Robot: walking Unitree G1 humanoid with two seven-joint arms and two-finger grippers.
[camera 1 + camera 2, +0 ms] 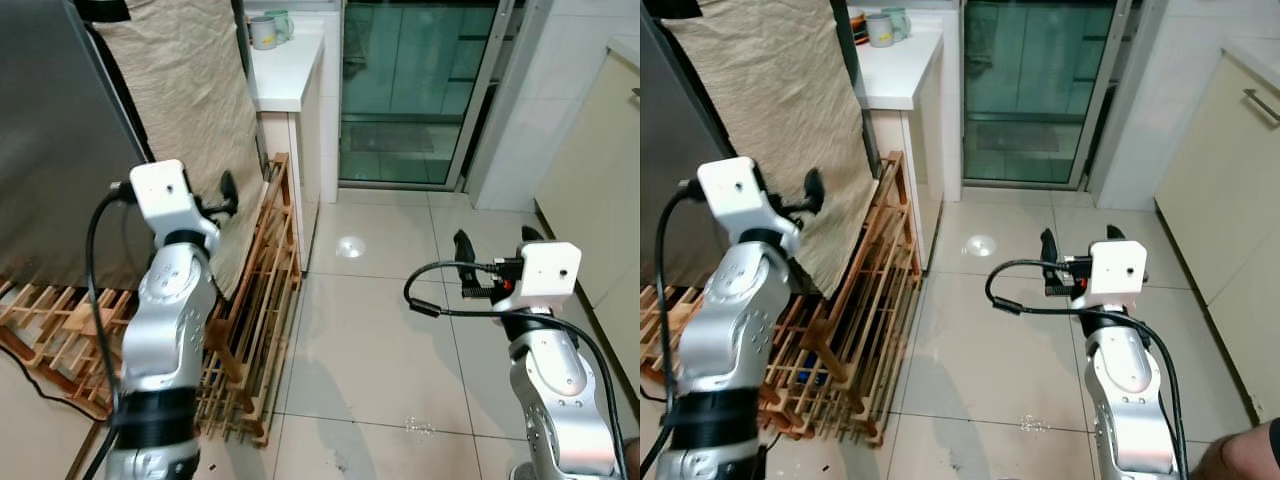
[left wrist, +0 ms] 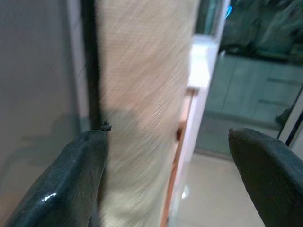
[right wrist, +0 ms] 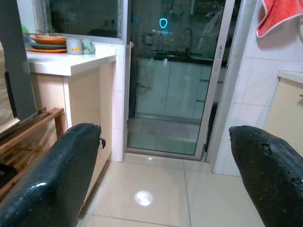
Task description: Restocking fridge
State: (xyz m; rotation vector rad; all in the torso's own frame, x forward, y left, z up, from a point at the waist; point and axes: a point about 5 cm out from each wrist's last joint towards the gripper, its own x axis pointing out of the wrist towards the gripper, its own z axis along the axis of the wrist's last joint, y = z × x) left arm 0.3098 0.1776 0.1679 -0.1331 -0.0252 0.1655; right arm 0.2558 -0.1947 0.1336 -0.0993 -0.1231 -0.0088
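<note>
Fridge (image 1: 55, 140) is that big grey steel slab at far left, tan cloth (image 1: 180, 110) draped down its side, wooden rack (image 1: 250, 330) leaning below. No readable writing anywhere. Left tool (image 1: 228, 192) is raised beside the cloth, fingers spread, empty. Right tool (image 1: 492, 240) hovers over the floor tiles (image 1: 380, 340), also spread, gripping nothing. Right wrist view catches mugs (image 3: 80, 46) and plates (image 3: 46, 42) at the counter (image 3: 71, 62) corner.
</note>
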